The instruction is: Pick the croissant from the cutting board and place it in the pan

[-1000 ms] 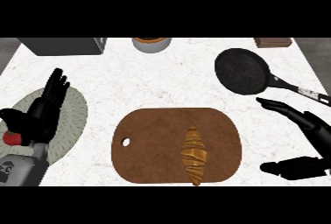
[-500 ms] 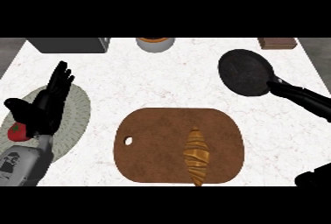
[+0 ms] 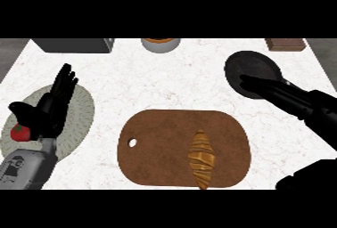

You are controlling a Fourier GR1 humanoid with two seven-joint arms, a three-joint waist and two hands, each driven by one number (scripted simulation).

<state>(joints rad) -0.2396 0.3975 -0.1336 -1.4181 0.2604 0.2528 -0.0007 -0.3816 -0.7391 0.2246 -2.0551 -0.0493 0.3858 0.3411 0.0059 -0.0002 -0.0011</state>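
Note:
A golden croissant (image 3: pixel 202 158) lies lengthwise on the right half of the brown cutting board (image 3: pixel 158 151), near its front edge. The black pan (image 3: pixel 248 67) sits at the back right of the counter. My right hand (image 3: pixel 296 100) is open, its straight fingers stretched across the pan's near side and hiding the handle; the thumb shows low at the right edge. It is well apart from the croissant. My left hand (image 3: pixel 49 109) rests open at the left, fingers up.
A grey round plate (image 3: pixel 79 118) lies under my left hand, with a red tomato (image 3: pixel 20 132) on its left side. Along the back edge stand a dark box (image 3: pixel 72 44), a small bowl (image 3: pixel 160 43) and a brown block (image 3: pixel 284 43).
My right hand has swung up and to the left, so its fingers now lie over the pan. The left hand has shifted slightly. The croissant has not moved.

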